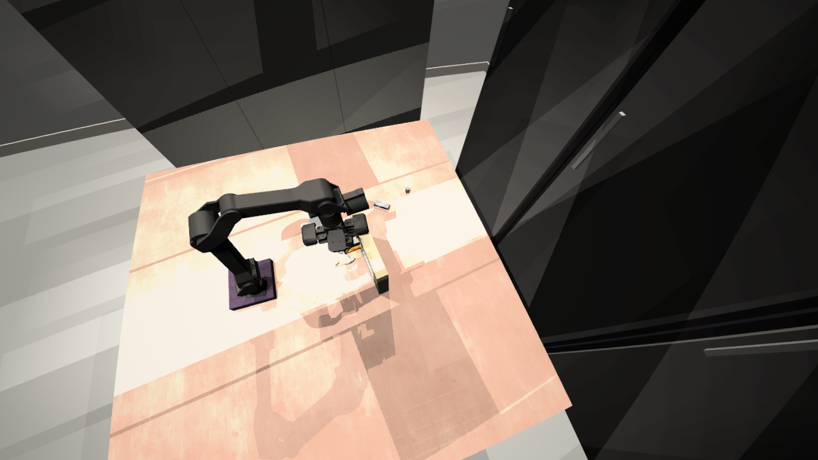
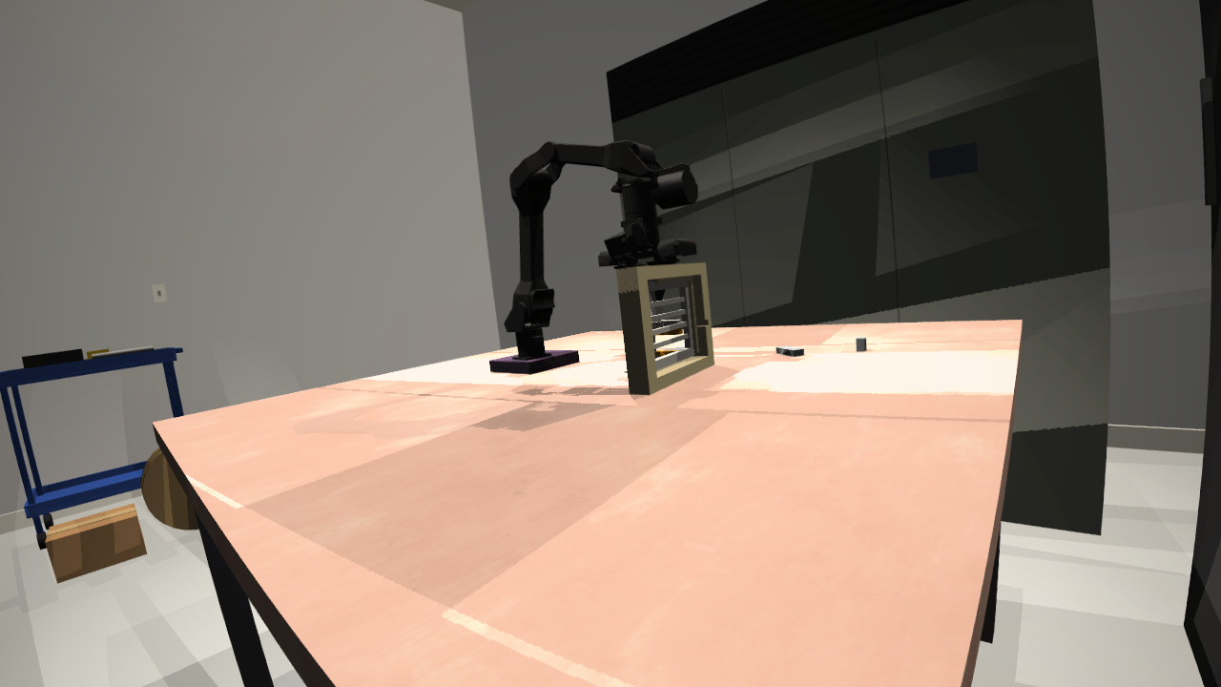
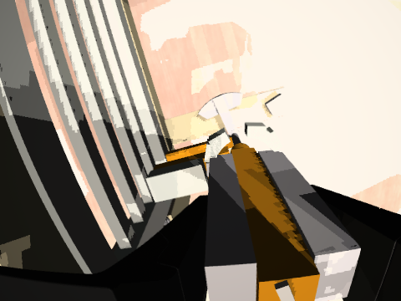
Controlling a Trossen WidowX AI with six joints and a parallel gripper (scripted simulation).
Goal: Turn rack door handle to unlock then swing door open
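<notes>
The rack frame (image 1: 374, 257) (image 2: 635, 342) is beige and stands upright on the table. The slatted door (image 2: 670, 314) (image 3: 46, 42) appears to be in line with it, shut. The upright handle (image 1: 353, 249) (image 3: 267, 196), an orange core between grey plates, stands on the arm-base side, joined to the door by a pale bracket (image 3: 177, 184). My gripper (image 1: 345, 249) (image 3: 256, 200) points down over it. In the wrist view its black fingers meet both sides of the handle, shut on it. The fingertips are partly hidden behind the handle.
A small grey block (image 1: 381, 204) (image 2: 789, 351) and a smaller dark piece (image 1: 408, 190) (image 2: 860, 343) lie beyond the frame's far end. A pale curved piece (image 3: 209, 109) lies low near the handle. The arm's purple base (image 1: 234, 297) (image 2: 533, 363) is on the table.
</notes>
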